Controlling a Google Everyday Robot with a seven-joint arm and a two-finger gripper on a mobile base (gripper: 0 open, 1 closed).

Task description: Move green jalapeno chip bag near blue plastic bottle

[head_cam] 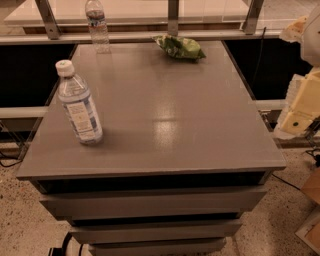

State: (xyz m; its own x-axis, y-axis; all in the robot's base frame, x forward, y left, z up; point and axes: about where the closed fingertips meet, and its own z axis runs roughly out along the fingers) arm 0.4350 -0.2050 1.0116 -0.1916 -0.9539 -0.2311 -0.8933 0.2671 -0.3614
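Observation:
The green jalapeno chip bag (180,47) lies flat at the far edge of the grey table (165,115), right of centre. The blue plastic bottle (79,105), clear with a white cap and a pale blue-and-white label, stands upright near the table's front left corner. The bag and this bottle are far apart, on a diagonal across the tabletop. My gripper (300,107) shows as pale yellow and white parts at the right edge of the view, off the table's right side, well away from the bag and the bottle, and nothing shows in it.
A second clear bottle (96,25) with a dark blue label band stands upright at the table's far left edge. A rail with metal posts (172,15) runs behind the table. Drawer fronts (150,200) sit below the top. Speckled floor lies around it.

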